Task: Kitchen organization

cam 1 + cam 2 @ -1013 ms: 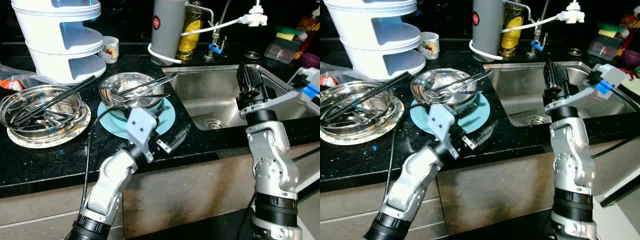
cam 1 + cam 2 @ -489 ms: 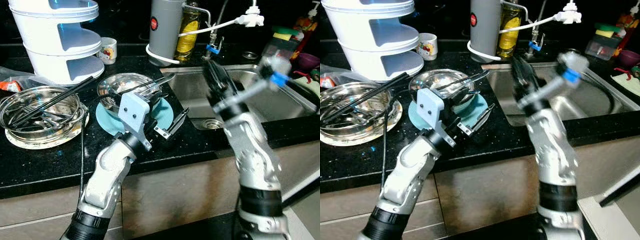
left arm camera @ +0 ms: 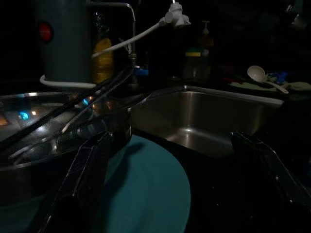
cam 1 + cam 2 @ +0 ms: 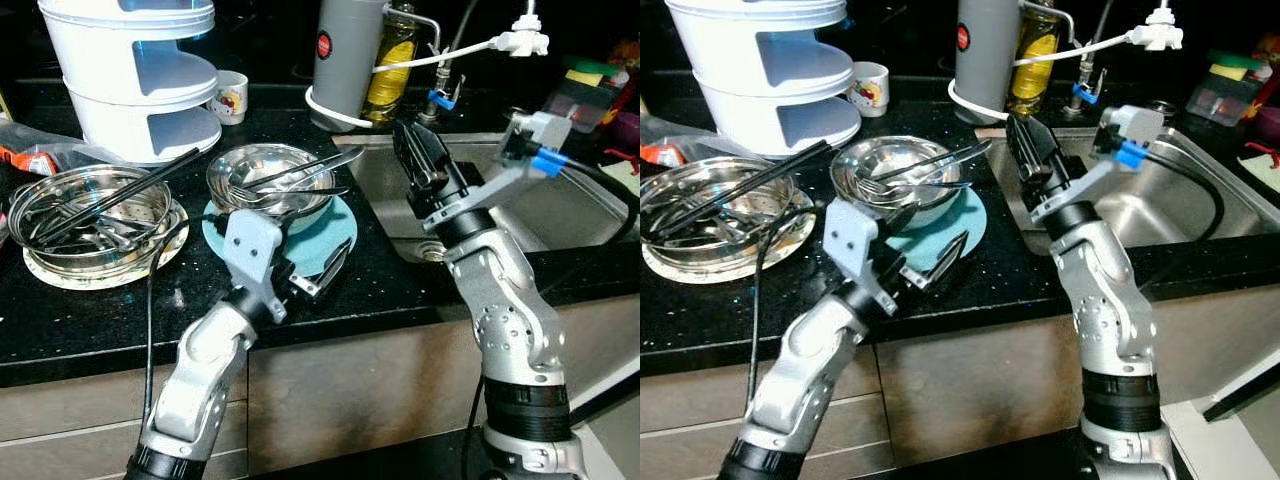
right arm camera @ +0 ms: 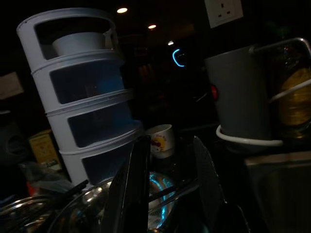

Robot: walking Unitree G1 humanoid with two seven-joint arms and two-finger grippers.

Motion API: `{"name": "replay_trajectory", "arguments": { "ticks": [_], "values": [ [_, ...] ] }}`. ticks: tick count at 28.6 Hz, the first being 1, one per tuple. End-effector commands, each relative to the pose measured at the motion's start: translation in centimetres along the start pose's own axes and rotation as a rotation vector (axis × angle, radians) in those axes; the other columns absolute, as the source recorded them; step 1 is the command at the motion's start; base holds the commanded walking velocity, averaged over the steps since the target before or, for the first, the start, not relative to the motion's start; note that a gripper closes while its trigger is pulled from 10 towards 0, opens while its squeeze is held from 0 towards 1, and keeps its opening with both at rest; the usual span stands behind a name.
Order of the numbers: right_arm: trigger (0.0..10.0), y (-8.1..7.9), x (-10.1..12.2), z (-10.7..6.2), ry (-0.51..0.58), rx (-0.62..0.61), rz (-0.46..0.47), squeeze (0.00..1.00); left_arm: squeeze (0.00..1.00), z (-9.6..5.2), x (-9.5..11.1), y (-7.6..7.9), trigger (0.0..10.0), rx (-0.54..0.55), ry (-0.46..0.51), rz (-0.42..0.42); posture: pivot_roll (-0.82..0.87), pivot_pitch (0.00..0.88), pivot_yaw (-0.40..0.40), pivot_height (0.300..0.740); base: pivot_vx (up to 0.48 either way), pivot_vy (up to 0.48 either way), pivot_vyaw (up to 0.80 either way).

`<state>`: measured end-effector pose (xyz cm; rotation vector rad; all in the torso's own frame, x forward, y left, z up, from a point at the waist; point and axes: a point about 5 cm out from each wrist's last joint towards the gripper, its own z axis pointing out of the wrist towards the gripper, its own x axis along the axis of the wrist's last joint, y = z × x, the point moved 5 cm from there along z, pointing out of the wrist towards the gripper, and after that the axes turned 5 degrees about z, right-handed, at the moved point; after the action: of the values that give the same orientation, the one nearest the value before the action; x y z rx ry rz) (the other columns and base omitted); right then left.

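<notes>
Cutlery [image 4: 300,175] lies across the steel bowl [image 4: 265,180] on the teal plate [image 4: 325,232], on the black surface [image 4: 90,320] just left of the sink [image 4: 560,200], its long axis running from the bowl's near-left out over the rim toward the sink, handles pointing right and away. The right hand [image 4: 412,150], fingers slightly apart, hovers just beyond those handle ends, while the left hand [image 4: 325,272], fingers wide apart, sits low at the plate's near edge. My worry is that a glancing touch on the overhanging handles would lever the pieces out, or the left hand would nudge the plate and slide the bowl.
</notes>
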<state>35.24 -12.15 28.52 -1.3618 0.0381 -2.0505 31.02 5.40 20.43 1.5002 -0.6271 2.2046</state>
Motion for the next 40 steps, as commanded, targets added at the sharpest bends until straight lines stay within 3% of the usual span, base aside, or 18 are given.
{"name": "replay_trajectory", "arguments": {
  "ticks": [1, 6, 7, 9, 13, 14, 28, 32, 34, 40],
  "values": [
    [10.0, -0.1, 0.0, -0.2, -0.004, 0.002, 0.008, 0.00, 0.00, -0.1, 0.2, 0.2, 10.0, -0.007, 0.004, -0.004, 0.10, 0.000, -0.099, 0.740, 0.000, 0.000, 0.00],
    [10.0, -0.3, -2.7, -0.5, -0.099, 0.011, 0.005, 0.00, 0.00, -0.4, 0.4, -1.0, 10.0, 0.042, 0.003, 0.034, 0.10, 0.000, -0.106, 0.740, 0.000, 0.000, 0.00],
    [10.0, -0.2, -3.4, -0.4, -0.119, 0.001, -0.001, 0.99, 0.00, -0.4, 0.5, -1.4, 10.0, 0.059, 0.006, 0.044, 0.11, 0.000, -0.107, 0.740, 0.000, 0.000, 0.00],
    [10.0, -0.1, -3.9, -0.4, -0.129, -0.014, -0.003, 1.00, 0.00, -0.4, 0.6, -1.8, 10.0, 0.076, 0.008, 0.054, 0.11, 0.000, -0.110, 0.740, 0.000, 0.000, 0.00],
    [10.0, 0.1, -4.8, 0.1, -0.141, -0.042, 0.007, 1.00, 0.00, -0.5, 0.9, -2.6, 10.0, 0.106, 0.010, 0.076, 0.12, 0.000, -0.112, 0.740, 0.000, 0.000, 0.00],
    [10.0, 0.2, -4.9, 0.2, -0.144, -0.048, 0.010, 0.00, 0.00, -0.5, 0.9, -2.8, 10.0, 0.114, 0.012, 0.081, 0.12, 0.000, -0.113, 0.740, 0.000, 0.000, 0.00],
    [10.0, 1.0, -5.9, 0.7, -0.163, -0.102, -0.011, 0.00, 0.00, 0.6, 2.5, -3.3, 10.0, 0.133, 0.063, 0.103, 0.11, 0.000, -0.116, 0.740, 0.000, 0.000, 0.00],
    [10.0, 2.1, -5.8, -0.2, -0.158, -0.131, 0.014, 0.00, 0.00, 1.2, 4.1, -3.3, 10.0, 0.118, 0.108, 0.144, 0.11, 0.000, -0.123, 0.740, 0.000, 0.000, 0.00],
    [10.0, 3.0, -5.4, -1.1, -0.138, -0.151, 0.015, 0.00, 0.00, 1.6, 5.2, -3.9, 10.0, 0.122, 0.138, 0.182, 0.11, 0.000, -0.124, 0.740, 0.000, 0.000, 0.00],
    [10.0, 3.6, -4.1, -2.7, -0.089, -0.137, 0.007, 0.00, 0.00, 2.2, 6.9, -5.5, 10.0, 0.137, 0.176, 0.227, 0.11, 0.000, -0.119, 0.740, 0.000, 0.000, 0.00]
  ]
}}
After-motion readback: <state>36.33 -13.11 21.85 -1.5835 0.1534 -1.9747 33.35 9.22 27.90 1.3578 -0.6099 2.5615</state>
